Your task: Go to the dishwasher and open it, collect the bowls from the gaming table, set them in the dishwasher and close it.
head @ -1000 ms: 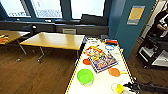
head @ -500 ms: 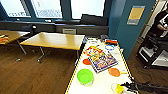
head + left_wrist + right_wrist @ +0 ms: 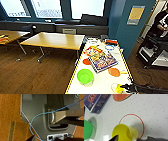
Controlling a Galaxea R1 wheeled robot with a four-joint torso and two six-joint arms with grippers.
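The gaming table (image 3: 75, 72) has a white top and a yellow rim and runs away from me on the right. A lime green bowl (image 3: 85, 76) stands on its near part. A yellow bowl (image 3: 117, 88) sits close to the near right corner, and my right gripper (image 3: 126, 87) reaches it from the right. In the right wrist view the yellow bowl (image 3: 124, 134) lies tilted over a red circle on the white top, right at my right gripper (image 3: 134, 139), with the green bowl (image 3: 87, 129) beside it. My left gripper (image 3: 45, 140) hangs over the robot's grey base. The dishwasher is out of view.
A colourful game box (image 3: 102, 60) and two flat orange discs (image 3: 114, 72) lie mid-table. A wood-topped table (image 3: 55, 40) stands to the left on wooden floor. A black cart (image 3: 155, 52) and a person (image 3: 161, 22) are at the right, past a blue wall.
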